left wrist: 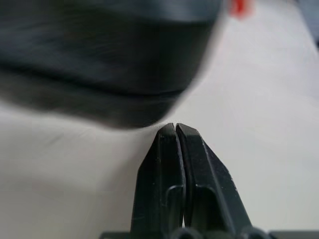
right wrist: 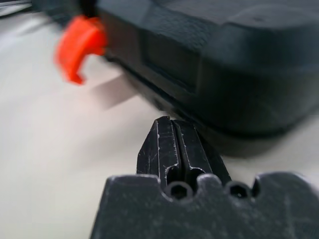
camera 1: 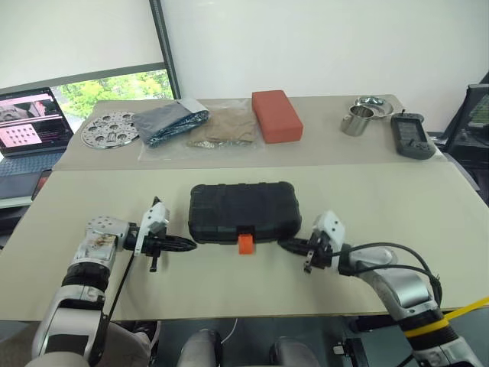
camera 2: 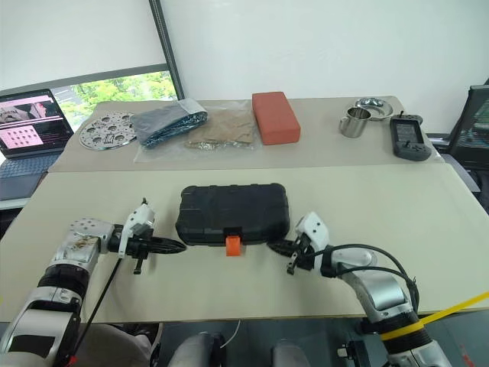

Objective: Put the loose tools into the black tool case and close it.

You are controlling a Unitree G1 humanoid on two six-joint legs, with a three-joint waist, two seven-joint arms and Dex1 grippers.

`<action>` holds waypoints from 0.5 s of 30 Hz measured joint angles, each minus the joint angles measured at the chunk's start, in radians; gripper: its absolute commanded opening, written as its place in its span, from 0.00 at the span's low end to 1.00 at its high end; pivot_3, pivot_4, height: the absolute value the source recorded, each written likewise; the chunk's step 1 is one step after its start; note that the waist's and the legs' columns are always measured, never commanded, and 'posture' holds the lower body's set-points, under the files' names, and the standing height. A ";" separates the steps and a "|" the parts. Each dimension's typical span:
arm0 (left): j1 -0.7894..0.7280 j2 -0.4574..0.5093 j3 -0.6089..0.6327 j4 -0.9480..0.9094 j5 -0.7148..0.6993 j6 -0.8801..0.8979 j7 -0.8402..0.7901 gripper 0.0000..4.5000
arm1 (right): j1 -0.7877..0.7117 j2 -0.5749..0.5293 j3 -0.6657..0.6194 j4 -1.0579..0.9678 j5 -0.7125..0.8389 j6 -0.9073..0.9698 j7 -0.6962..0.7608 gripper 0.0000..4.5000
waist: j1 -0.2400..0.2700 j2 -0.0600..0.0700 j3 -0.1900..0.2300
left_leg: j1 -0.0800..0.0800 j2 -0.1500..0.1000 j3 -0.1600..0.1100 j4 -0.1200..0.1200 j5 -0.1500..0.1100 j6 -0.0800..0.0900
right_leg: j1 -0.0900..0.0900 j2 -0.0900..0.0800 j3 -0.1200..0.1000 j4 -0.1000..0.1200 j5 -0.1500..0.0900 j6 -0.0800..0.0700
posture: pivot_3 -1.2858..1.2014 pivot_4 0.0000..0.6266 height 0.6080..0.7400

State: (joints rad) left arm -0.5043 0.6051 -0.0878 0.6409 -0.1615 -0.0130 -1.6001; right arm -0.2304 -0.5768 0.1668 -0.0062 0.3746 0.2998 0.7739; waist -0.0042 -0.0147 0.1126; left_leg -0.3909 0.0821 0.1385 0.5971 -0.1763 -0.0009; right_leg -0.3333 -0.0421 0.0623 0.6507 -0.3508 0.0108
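You see the black tool case (camera 1: pixel 244 212) lying shut, orange latch (camera 1: pixel 245 243) near, between your left gripper (camera 1: pixel 189 245) and right gripper (camera 1: pixel 284 245), both pinched closed, empty.

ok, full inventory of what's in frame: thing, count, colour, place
black tool case: 1, black, lid down, middle of the near table, between the two grippers
latch: 1, orange, on the case's near edge, sticking out
brick-like block: 1, red-orange, far table
clear bags: tan contents, far table left of the block
dark bag: 1, grey-blue, left of the clear bags
perforated disc: 1, silver, far left
metal cup: 1, steel, far right
metal bowl: 1, steel, behind the cup
handheld controller: 1, dark grey, far right
laptop: 1, screen on, left edge
left gripper: black fingers, shut, empty, at the case's left end
right gripper: black fingers, shut, empty, at the case's right end
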 measured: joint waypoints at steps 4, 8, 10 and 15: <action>0.039 -0.040 -0.034 -0.112 -0.014 0.019 0.000 0.01 | -0.069 0.041 -0.042 0.132 -0.091 -0.129 -0.073 0.00 | -0.006 0.000 0.000 | -0.001 0.000 0.000 0.000 0.000 0.000 | 0.000 0.001 0.000 0.000 0.000 0.000 | 0.52 0.24 1.00; 0.044 -0.019 -0.054 -0.250 -0.077 0.127 -0.005 0.01 | -0.091 0.062 -0.103 0.205 -0.148 -0.187 -0.155 0.00 | -0.010 0.000 0.000 | -0.001 0.001 0.000 -0.001 0.001 -0.001 | -0.001 0.002 0.000 -0.001 0.000 0.000 | 0.52 0.24 1.00; 0.008 -0.001 -0.045 -0.306 -0.137 0.227 -0.003 0.00 | -0.071 0.058 -0.121 0.179 -0.156 -0.167 -0.168 0.13 | -0.010 0.000 0.000 | -0.001 0.001 0.000 -0.002 0.001 -0.002 | -0.001 0.002 0.001 -0.002 0.000 0.000 | 0.52 0.24 1.00; -0.123 -0.030 0.040 -0.363 -0.256 0.405 0.076 0.00 | 0.022 0.066 -0.106 -0.034 -0.152 -0.013 -0.182 0.48 | -0.009 0.000 0.000 | -0.002 0.001 -0.002 -0.002 0.001 -0.002 | -0.001 0.002 0.001 -0.002 0.000 0.000 | 0.52 0.24 1.00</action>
State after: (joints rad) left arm -0.6271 0.5750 -0.0475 0.2782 -0.4176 0.3922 -1.5246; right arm -0.2082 -0.5110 0.0608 -0.0405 0.2223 0.2872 0.5924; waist -0.0133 -0.0148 0.1130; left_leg -0.3930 0.0829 0.1370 0.5947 -0.1752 -0.0027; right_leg -0.3341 -0.0398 0.0637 0.6486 -0.3509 0.0110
